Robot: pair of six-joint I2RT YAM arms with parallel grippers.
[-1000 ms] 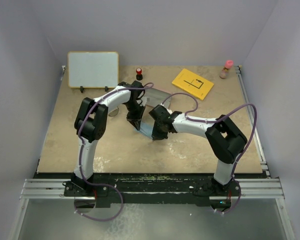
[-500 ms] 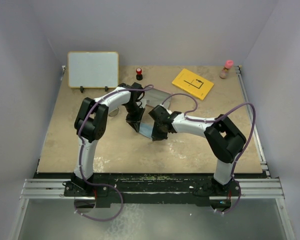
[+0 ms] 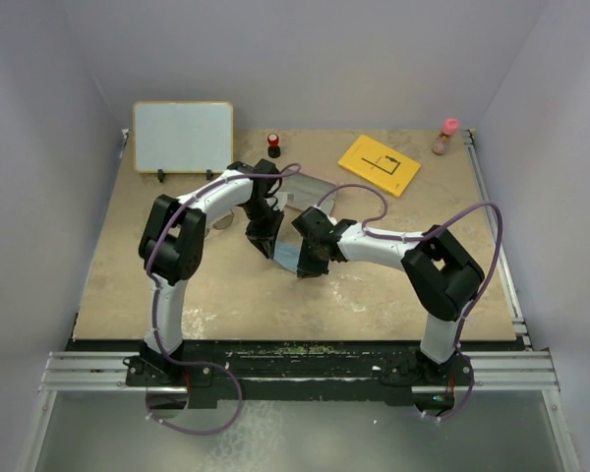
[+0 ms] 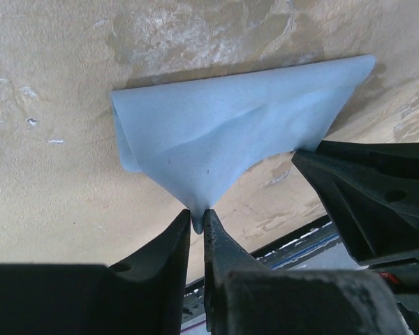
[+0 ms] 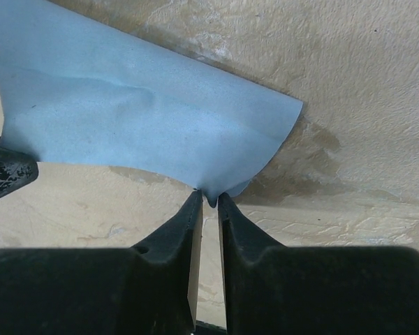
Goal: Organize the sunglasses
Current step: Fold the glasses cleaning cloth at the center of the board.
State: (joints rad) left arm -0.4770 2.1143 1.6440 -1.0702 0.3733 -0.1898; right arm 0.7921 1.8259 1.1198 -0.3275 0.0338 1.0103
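Note:
The light blue cloth (image 3: pixel 287 252) hangs folded between my two grippers just above the table. My left gripper (image 4: pixel 197 216) is shut on one corner of the cloth (image 4: pixel 223 132). My right gripper (image 5: pixel 208 198) is shut on another corner of the cloth (image 5: pixel 126 118). In the top view the left gripper (image 3: pixel 265 242) and right gripper (image 3: pixel 306 264) are close together at the table's middle. A small dark roundish shape (image 3: pixel 219 220) beside the left arm may be the sunglasses; it is too small to tell. A grey flat object (image 3: pixel 317 186), possibly the open case, lies behind the grippers.
A white board (image 3: pixel 183 137) stands at the back left. A small red and black item (image 3: pixel 273 145) is at the back middle, a yellow card (image 3: pixel 379 164) at the back right, and a pink-capped bottle (image 3: pixel 445 137) in the far right corner.
The left arm's elbow has shifted slightly left and both grippers have edged a little, still holding the cloth.

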